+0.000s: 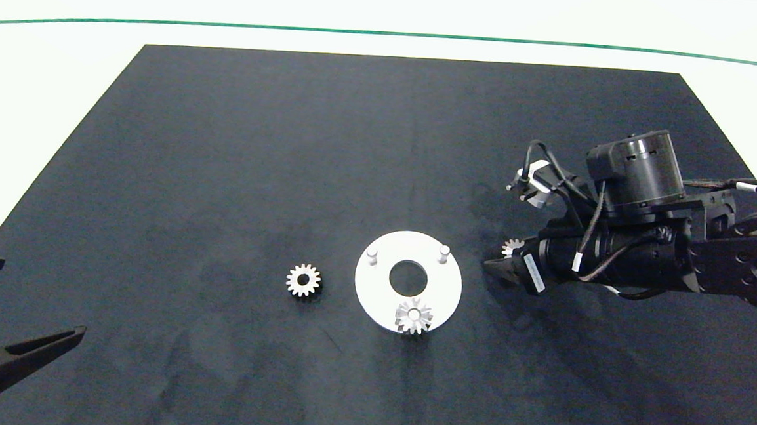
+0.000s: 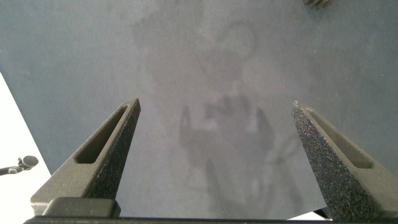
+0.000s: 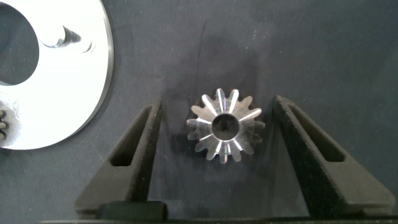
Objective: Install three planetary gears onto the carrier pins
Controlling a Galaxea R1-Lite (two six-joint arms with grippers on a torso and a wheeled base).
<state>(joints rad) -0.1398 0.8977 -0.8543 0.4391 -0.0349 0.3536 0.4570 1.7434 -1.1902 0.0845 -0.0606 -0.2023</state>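
The white disc [image 1: 374, 291] lies mid-mat with two bare carrier pins [image 1: 372, 256] [image 1: 444, 251]; its near pin carries a silver planetary gear [image 1: 413, 316]. A second gear [image 1: 303, 280] lies flat on the mat left of the disc. A third gear [image 1: 512, 248] [image 3: 225, 126] lies on the mat just right of the disc, between the fingers of my right gripper [image 1: 506, 254] [image 3: 217, 102], which is open and straddles it with small gaps on both sides. My left gripper [image 1: 45, 297] [image 2: 216, 104] hangs open over bare mat at the near left.
A black mat [image 1: 224, 150] covers the white table, and a green line [image 1: 389, 34] runs along the far side. The right wrist view catches the disc's rim [image 3: 93, 81] and one pin [image 3: 65, 36] close beside the gripper.
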